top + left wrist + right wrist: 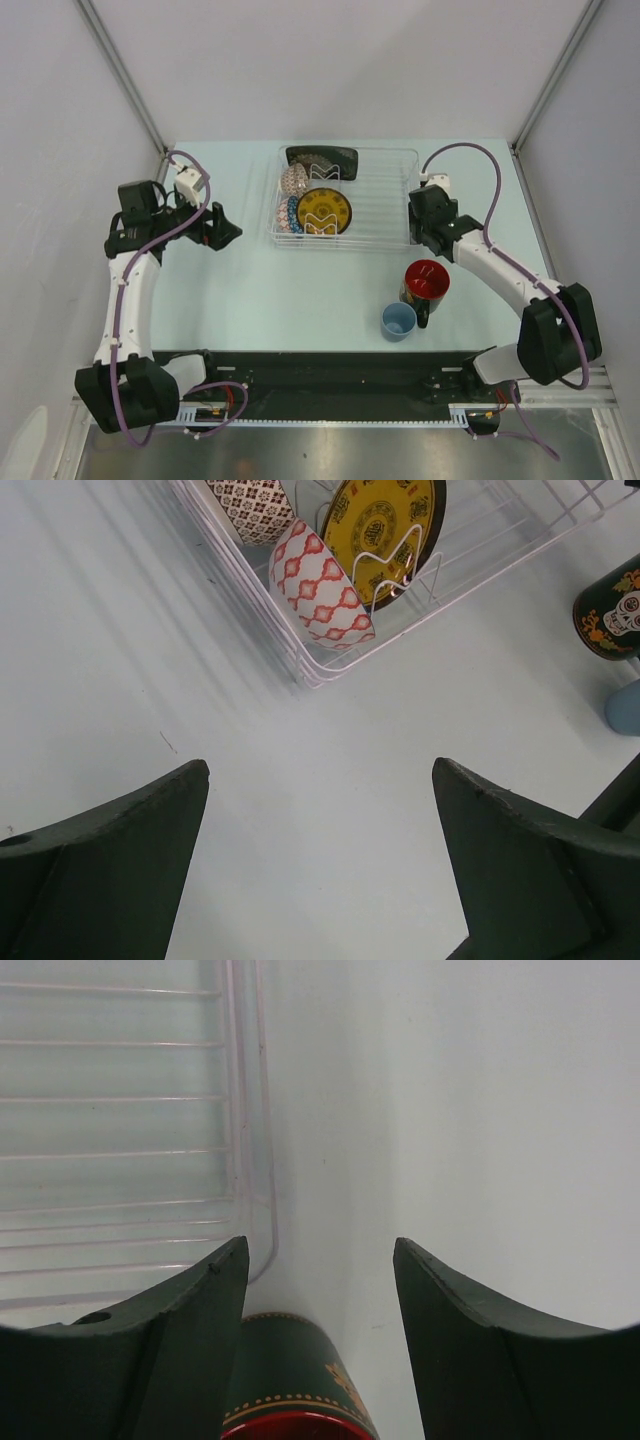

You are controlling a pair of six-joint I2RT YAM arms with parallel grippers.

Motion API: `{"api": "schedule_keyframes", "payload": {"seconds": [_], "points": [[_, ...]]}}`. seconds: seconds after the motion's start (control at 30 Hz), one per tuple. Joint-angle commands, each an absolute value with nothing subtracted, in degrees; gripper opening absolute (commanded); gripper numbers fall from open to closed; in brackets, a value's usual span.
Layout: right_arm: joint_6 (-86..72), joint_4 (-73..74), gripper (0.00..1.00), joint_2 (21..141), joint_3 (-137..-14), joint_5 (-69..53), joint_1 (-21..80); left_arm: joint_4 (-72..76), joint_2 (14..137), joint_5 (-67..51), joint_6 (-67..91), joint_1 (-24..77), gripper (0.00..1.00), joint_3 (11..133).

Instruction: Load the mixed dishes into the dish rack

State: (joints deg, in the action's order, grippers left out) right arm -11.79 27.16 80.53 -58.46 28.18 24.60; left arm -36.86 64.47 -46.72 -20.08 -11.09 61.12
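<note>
While beside the dish rack, right fingers apart near black mug.

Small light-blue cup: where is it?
Top view: the cup stands right of centre, beside the black mug with red inside, outside the wire rack.

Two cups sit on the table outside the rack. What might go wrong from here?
The mug and cup stand close together, so closing on the mug may knock the cup over. The open right gripper hangs beside the rack edge and may catch its wire. The rack's left end is crowded with bowls and a saucer; a mug set there may hit them.
</note>
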Motion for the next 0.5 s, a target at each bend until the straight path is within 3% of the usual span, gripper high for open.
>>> {"api": "schedule_keyframes", "payload": {"seconds": [0.0,0.2,0.3,0.47], "points": [[-11.69,31.02,0.65,75.16,-59.32,29.62,26.35,-37.26,62.49,-47.37,-22.06,-10.81,1.00,60.91],[-15.19,41.29,0.60,65.84,-61.35,25.67,34.09,-37.79,62.23,-46.41,-22.15,-10.81,1.00,61.79],[-22.30,49.20,0.58,63.29,-61.17,26.45,43.48,-37.79,62.58,-46.41,-21.62,-10.81,1.00,62.22],[-30.92,53.27,0.59,62.32,-57.32,27.95,50.88,-37.70,62.58,-46.84,-20.48,-10.81,1.00,62.93]]}}
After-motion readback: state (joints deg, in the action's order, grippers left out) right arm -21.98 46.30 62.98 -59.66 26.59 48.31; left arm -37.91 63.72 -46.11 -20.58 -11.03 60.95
